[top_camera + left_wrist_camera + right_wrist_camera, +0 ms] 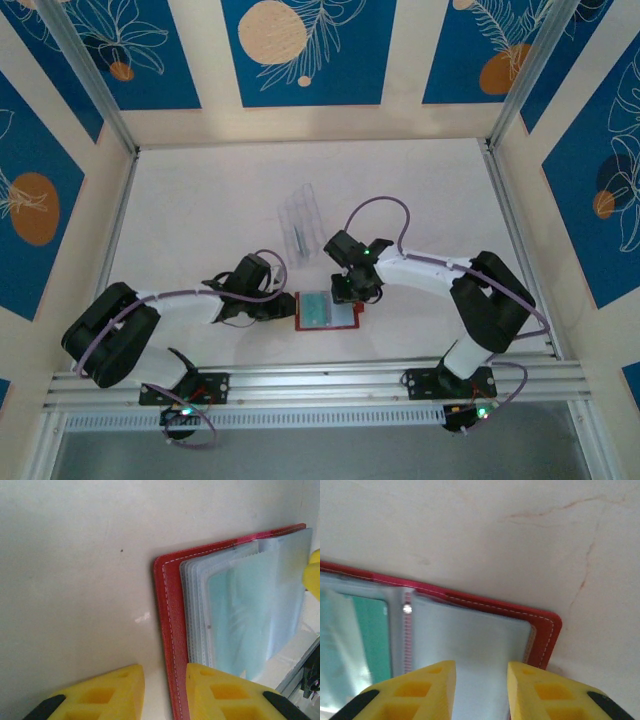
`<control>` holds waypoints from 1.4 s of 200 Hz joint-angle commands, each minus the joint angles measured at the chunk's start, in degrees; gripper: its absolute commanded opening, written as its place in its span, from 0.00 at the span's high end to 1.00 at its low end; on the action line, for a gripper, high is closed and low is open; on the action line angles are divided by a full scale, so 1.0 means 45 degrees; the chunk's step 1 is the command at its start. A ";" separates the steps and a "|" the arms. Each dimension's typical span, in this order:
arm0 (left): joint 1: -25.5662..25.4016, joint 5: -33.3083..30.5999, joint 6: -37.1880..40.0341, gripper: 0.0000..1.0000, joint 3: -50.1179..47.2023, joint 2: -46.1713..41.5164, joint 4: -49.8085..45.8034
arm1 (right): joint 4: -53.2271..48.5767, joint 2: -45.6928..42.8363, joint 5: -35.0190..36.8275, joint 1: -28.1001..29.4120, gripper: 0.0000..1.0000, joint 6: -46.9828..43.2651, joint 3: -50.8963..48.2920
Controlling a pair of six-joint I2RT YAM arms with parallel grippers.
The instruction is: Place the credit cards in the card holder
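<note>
The card holder (pixel 326 327) lies open and flat by the near edge of the table (pixel 200 190), between the 2 grippers. A teal credit card (pixel 316 308) sits behind its clear sleeves, too blurred to tell whether more than 1 is there, and the right gripper (pixel 352 292) hides its far right corner from above. The left gripper (pixel 164 672) has its jaws a little apart over the holder's left red edge and the right gripper's are the same over a right-hand sleeve, neither clamping anything, though I cannot tell if the fingertips touch the sleeves. Bare table lies to the left and far, up to a clear plastic case (pixel 300 220), while a metal rail (pixel 320 375) bounds the near side.
</note>
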 commanded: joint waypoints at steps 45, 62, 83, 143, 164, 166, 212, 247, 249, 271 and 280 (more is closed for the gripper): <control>-0.0123 0.0222 0.0289 0.71 0.0007 0.0478 -0.0189 | -0.0198 0.1275 0.0620 0.0578 0.65 0.0159 0.0258; -0.0133 0.0212 0.0316 0.71 0.0021 0.0498 -0.0209 | -0.0059 0.1547 0.0534 0.0747 0.66 0.0273 0.0258; -0.0147 0.0196 0.0326 0.71 0.0046 0.0517 -0.0248 | 0.0021 0.1744 0.0429 0.0831 0.72 0.0325 0.0252; -0.0359 0.0076 0.0409 0.71 0.0068 0.0700 -0.0221 | -0.0331 0.1420 0.0716 0.0843 0.99 0.0123 0.0649; -0.0522 0.0108 0.0302 0.70 0.0068 0.0829 0.0015 | -0.0353 0.1156 0.0545 0.0853 1.00 -0.0027 0.0807; -0.0555 0.0115 0.0290 0.70 0.0068 0.0839 0.0032 | -0.0334 0.1132 0.0504 0.0853 1.00 -0.0031 0.0816; -0.0760 0.0060 0.0151 0.71 0.0106 0.1062 0.0257 | 0.0235 0.0661 -0.0711 0.0875 1.00 -0.0100 0.1043; -0.0917 0.0040 0.0034 0.71 0.0085 0.1274 0.0469 | 0.0215 0.0666 -0.0881 0.0926 1.00 -0.0114 0.1436; -0.0918 0.0040 0.0033 0.70 0.0087 0.1288 0.0488 | 0.0209 0.0668 -0.0892 0.0925 1.00 -0.0107 0.1471; -0.1007 0.0039 -0.0071 0.71 0.0088 0.1464 0.0676 | 0.0223 0.0820 -0.1060 0.1004 1.00 -0.0049 0.1731; -0.1054 0.0058 -0.0122 0.71 0.0088 0.1522 0.0771 | 0.0323 0.0942 -0.1250 0.1039 1.00 -0.0029 0.1811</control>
